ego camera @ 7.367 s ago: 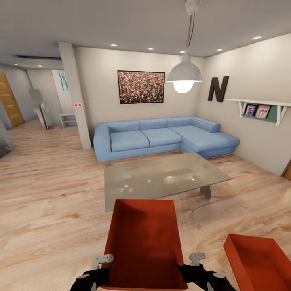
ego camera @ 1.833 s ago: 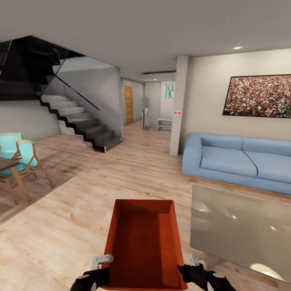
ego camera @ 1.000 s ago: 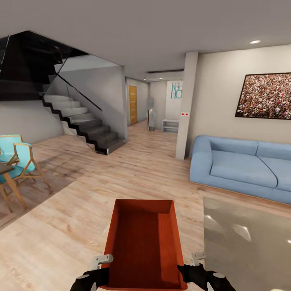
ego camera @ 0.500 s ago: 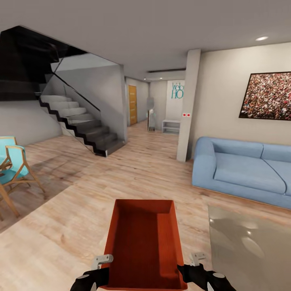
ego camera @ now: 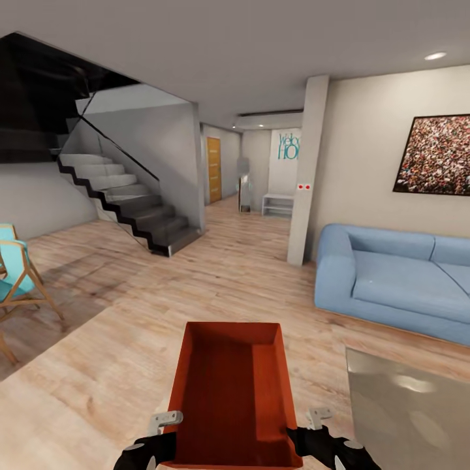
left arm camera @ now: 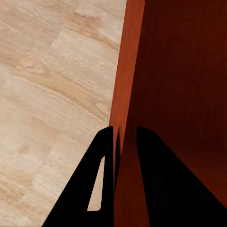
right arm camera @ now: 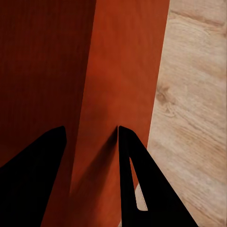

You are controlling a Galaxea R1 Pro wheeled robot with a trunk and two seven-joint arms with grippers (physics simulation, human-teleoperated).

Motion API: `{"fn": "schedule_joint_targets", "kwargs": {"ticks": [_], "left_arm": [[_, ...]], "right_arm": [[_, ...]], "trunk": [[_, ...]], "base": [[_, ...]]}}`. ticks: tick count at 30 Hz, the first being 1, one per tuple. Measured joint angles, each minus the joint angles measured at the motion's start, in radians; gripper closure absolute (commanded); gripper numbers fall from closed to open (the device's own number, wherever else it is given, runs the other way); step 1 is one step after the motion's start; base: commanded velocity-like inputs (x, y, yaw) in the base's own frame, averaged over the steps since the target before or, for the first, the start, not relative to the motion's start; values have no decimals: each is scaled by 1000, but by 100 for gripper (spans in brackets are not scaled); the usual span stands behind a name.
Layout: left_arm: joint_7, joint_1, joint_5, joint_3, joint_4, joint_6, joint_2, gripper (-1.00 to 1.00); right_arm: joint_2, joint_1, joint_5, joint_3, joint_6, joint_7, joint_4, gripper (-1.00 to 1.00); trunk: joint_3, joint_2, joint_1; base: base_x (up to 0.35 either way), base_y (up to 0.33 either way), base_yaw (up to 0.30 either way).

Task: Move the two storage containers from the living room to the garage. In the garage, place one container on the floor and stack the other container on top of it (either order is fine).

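1. carrying one orange-red storage container point(ego camera: 230, 391) low and centred in the head view, open top up, long side running away from the robot, above the light wood-plank floor point(ego camera: 98, 365) of the living room.
2. left gripper point(left arm camera: 124, 142) pinching the container's left wall, one black finger point(left arm camera: 101, 179) outside and one inside, narrow with the thin wall between.
3. right gripper point(right arm camera: 92, 137) clamped the same way on the right wall, one finger point(right arm camera: 137, 184) outside over the planks, the other inside the box.
4. both black grippers also visible at the near corners in the head view, left point(ego camera: 160, 434) and right point(ego camera: 313, 431).
5. beyond the box: blue sofa point(ego camera: 398, 281) to the right, against a pale wall with a speckled picture point(ego camera: 436, 153).
6. glass coffee table point(ego camera: 411, 418) just beside the box on the right, apart from it.
7. dark staircase point(ego camera: 130, 202) to the left, a turquoise chair point(ego camera: 16, 281) at the left edge.
8. pale pillar point(ego camera: 307, 170) near the sofa's end, a hallway with a wooden door point(ego camera: 214, 168) behind it.
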Motion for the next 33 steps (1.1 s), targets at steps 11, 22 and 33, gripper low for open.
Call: {"fn": "schedule_joint_targets", "kwargs": {"ticks": [11,22,33], "left_arm": [[1,0,2,-2,0,1,1,100],[1,0,1,-2,0,0,0,100],[2,0,-1,1,1,-2,-3,100]], "right_arm": [[0,0,0,0,0,0,0,100],[0,0,2,-1,0,1,0,100],[-2,0,2,-3,0,2,0,100]], "trunk": [[0,0,0],[0,0,0],[0,0,0]], "base": [[330,71,0],[330,76,0],[330,69,0]]}}
